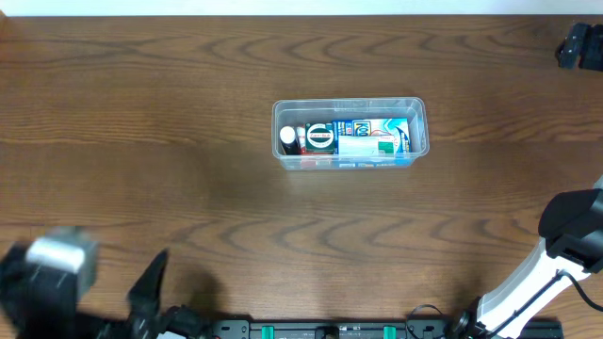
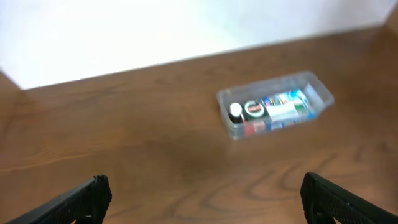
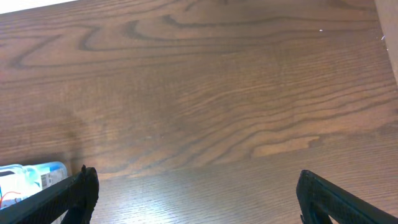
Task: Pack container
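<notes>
Sitting packed, container [image 1: 350,102], labels illegible; left arm [image 1: 58,264] blurred, cropped

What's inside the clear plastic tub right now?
Inside the clear rectangular plastic tub: a white-capped dark bottle, a round green-and-white object and blue-and-white boxes. Whatever lies beneath them is covered.

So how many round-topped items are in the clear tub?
2. A white round cap at the left end of the clear plastic rectangular tub, and a dark green-ringed round lid beside it. Others may be hidden underneath.
</notes>
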`<state>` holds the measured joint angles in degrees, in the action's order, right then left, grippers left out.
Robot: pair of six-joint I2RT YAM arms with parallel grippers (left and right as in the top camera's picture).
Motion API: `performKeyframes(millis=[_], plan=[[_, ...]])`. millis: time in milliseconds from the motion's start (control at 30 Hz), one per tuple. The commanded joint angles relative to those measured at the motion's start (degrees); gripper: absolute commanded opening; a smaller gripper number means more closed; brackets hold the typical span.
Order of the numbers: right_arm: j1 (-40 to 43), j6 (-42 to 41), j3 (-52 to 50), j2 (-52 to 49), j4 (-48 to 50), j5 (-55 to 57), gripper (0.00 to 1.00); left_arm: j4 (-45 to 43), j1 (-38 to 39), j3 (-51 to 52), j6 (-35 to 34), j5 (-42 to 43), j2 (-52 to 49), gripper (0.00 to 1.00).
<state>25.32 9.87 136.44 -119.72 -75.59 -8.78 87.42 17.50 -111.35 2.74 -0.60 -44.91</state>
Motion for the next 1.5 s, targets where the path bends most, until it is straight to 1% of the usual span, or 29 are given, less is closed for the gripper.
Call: performKeyframes(millis=[0,267,500,833,1167,1333,1467], plan=[[0.22,-0.63,0.59,0.66,-0.04,-0.02,0.99,-0.59,-4.22,3.06,-0.48,1.51,5.42,0.98],[0.22,-0.61,0.59,0.66,-0.04,-0.02,0.99,-9.84,-11.65,12.83,-0.48,1.49,18.03,0.98],[0.22,-0.63,0.59,0.66,-0.04,-0.02,0.99,-22.51,-13.53,25.77,-0.48,1.49,23.98,0.98],[0.22,-0.61,0.59,0.66,-0.02,-0.02,0.99,-47.21,-13.75,49.68,-1.42,1.49,29.44,0.98],[0.22,-0.63,0.59,0.66,-0.04,-0.02,0.99,-71.60,-16.17,73.22,-7.65,1.46,38.05,0.98],[0.22,-0.61,0.59,0.66,-0.04,-0.02,0.99,-83.17,-16.20,83.60,-7.80,1.49,41.68,0.98],[0.22,-0.63,0.59,0.66,-0.04,-0.02,0.99,-90.86,-16.22,90.33,-7.80,1.49,42.71,0.98]])
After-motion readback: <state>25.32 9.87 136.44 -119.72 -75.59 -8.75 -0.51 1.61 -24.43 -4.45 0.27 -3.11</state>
